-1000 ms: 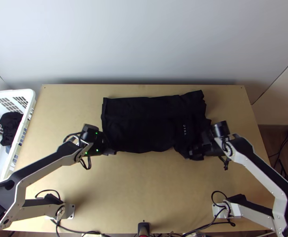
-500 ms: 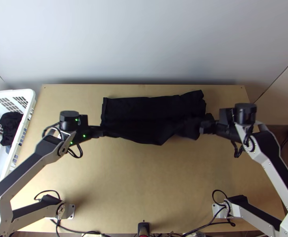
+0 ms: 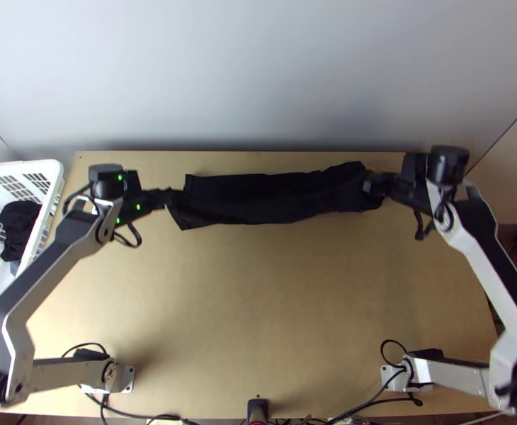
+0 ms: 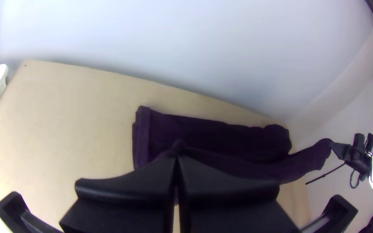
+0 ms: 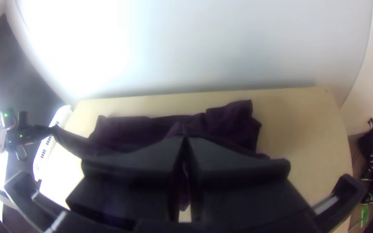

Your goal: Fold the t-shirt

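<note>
Pale wood makes up the surface [image 3: 258, 304], its far edge running along a plain, whitish wall [image 3: 258, 78]. Near that edge lies the black t-shirt [image 3: 258, 198], a long narrow strip in the top view, folded, with its near part lifted and stretched between the two arms. The left tool [image 3: 175, 199] is closed on one end of that lifted part; the right tool [image 3: 370, 186] is closed on the other end, its fingers pressed together on the cloth.

Beyond the surface's left side stands a white slotted basket [image 3: 54, 172] with a bunched dark cloth [image 3: 19, 225] inside. Loose black cables [image 3: 141, 416] trail along the near edge, beside a small dark device [image 3: 258, 409]. Past the right side, the right wrist view takes in brown floor [image 5: 355, 160] with some dark items [image 5: 371, 149] and a bright green strip [image 5: 365, 215].
</note>
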{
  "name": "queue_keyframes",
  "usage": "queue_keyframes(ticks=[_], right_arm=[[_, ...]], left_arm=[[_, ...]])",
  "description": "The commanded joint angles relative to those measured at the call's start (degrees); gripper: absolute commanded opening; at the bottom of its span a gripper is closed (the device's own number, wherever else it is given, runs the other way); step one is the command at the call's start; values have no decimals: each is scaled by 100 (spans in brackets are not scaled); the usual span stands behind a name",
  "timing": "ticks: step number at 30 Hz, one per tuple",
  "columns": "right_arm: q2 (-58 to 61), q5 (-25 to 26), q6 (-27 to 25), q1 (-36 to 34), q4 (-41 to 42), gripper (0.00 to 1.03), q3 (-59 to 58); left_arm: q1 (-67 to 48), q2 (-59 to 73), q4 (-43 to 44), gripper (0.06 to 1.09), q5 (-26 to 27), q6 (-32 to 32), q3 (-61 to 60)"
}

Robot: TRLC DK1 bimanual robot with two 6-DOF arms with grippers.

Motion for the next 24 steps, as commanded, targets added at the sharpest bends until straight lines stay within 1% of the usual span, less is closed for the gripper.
queue_keyframes(ticks=[1,7,12,16,24], right_arm=[[1220,23,141,-118,506,3,810],[2222,23,159,-197,867,3,1311],[3022,173,141,-206,1297,3,1513],[3708,340,71,-224,1324,3,1820],[4428,507,71,-215,1464,3,1908]], left_arm=[[444,1071,284,10,-39,-107,792],[532,2091,346,10,-48,-81,1399],[550,2961,346,10,-224,68,1865],[576,3515,346,10,-338,200,2225],[603,4139,197,10,-338,341,2533]])
